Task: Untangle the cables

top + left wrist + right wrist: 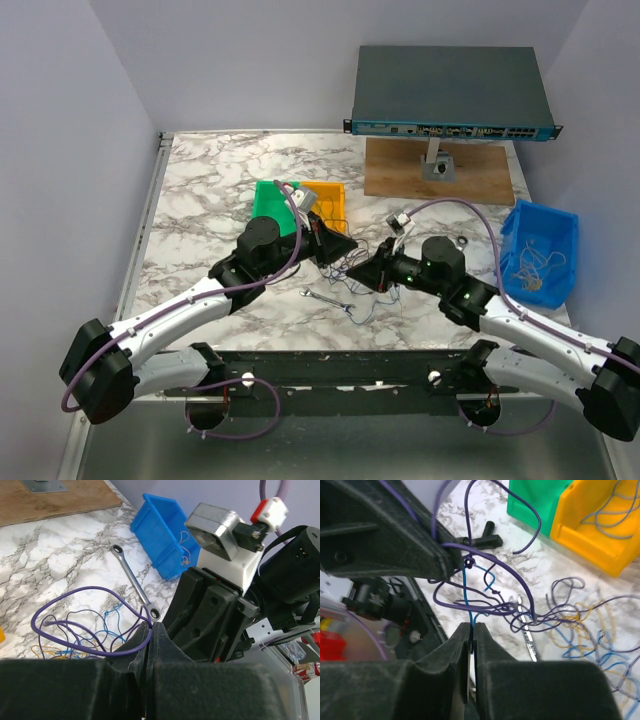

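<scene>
**Robotics laboratory: enclosed test bench.**
We identify the place by its fittings: a left arm (190, 305) and a right arm (520, 320) are bolted at the near edge of a marble-patterned table (220, 190), which plain pale walls (60, 150) enclose on three sides. At the far end we note a rack-type network switch (450, 90) raised over a wooden board (440, 172). A blue bin (548, 212), a green bin (266, 205), a yellow bin (340, 190), two steel wrenches, a black tool and loose thin cables (365, 270) complete the bench equipment.
</scene>
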You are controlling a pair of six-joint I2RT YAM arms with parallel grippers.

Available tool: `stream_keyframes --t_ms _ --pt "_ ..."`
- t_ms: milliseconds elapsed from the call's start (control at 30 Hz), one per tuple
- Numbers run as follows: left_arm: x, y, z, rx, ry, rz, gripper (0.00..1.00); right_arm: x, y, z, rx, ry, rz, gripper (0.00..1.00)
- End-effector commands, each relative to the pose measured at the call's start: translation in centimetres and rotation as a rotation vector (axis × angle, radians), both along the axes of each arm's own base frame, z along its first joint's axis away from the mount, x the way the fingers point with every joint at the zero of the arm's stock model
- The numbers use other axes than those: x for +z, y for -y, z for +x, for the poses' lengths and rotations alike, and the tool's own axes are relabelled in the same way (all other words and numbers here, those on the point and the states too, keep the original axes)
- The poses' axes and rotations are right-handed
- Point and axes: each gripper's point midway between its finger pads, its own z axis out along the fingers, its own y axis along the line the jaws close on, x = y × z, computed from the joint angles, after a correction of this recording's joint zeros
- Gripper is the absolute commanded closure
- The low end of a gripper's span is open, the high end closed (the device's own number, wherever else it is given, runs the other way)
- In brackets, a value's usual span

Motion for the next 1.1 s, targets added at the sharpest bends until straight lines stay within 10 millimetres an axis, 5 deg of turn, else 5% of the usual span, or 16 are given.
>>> stream_keyframes --t_ms 0,167,333,500,667,767,867,900,1067 --pt "2.9 0.0 -0.5 -0.023 0.043 -0.052 1.00 -0.6 0.6 0.3 -0.049 0.001 0.008 0.99" --pt "4.8 -3.0 1.8 0.105 0.083 0.016 1.00 -4.8 5.0 2.3 -0.327 -0.076 -0.115 0.99" --pt "6.1 -9.6 6.0 0.321 0.054 0.086 1.00 -11.2 13.2 3.2 -0.774 -0.260 -0.354 0.99" --pt "6.6 -14.6 7.1 0.502 0.061 0.109 1.00 -12.7 16.6 3.0 -1.023 -0.351 -0.349 0.99" --pt "5.7 -17.6 7.1 0.622 0.041 0.148 1.00 -12.2 20.7 2.5 -1.288 -0.371 -0.266 0.99" --pt "6.5 -16.2 6.0 0.525 0.092 0.097 1.00 -10.3 18.5 3.3 -1.117 -0.289 -0.259 0.94" --pt "7.9 -13.4 4.3 0.332 0.165 0.048 1.00 -7.7 13.3 3.7 -0.763 -0.158 -0.274 0.24" --pt "8.2 -12.7 3.8 0.276 0.175 0.038 1.00 -6.9 11.8 3.7 -0.676 -0.130 -0.262 0.15" --pt "9.6 -11.3 2.1 0.140 0.207 0.021 1.00 -3.4 6.4 3.2 -0.354 0.008 -0.224 0.05"
